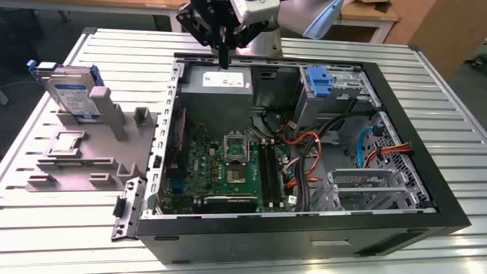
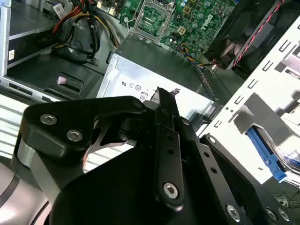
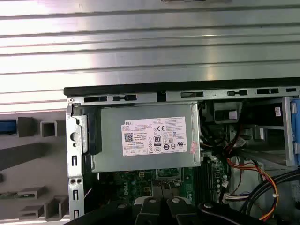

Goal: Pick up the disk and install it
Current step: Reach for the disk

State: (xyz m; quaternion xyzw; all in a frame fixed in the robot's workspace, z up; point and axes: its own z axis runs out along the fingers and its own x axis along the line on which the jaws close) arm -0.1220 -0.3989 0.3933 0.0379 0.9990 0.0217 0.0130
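Claw (image 1: 225, 64) position: above the rear edge of the open computer case (image 1: 304, 234), with the fingers pointing straight down at the power supply (image 1: 216, 80). In the exterior view the fingers are drawn together into a single thin bar, with no gap visible and nothing held between them. The second wrist view shows the same condition: the claw (image 2: 166, 96) tips meet just over the labelled face of the power supply (image 2: 154, 75).

Disk (image 1: 72, 94) position: outside the case, well apart from the claw, toward the exterior view's left. It stands upright on edge in a slot of the grey fixture (image 1: 91, 154), label facing outward, with its blue carrier bracket around it. The fixture rests on the ribbed metal counter (image 1: 45, 228), just beside the case wall. A small square chip (image 1: 67, 141) lies flat on the fixture, in front of the disk.

Inside the case, the green motherboard (image 1: 228, 165) lies in front of the power supply, and a blue-handled drive caddy (image 1: 321, 80) sits beside the power supply, on the exterior view's right.
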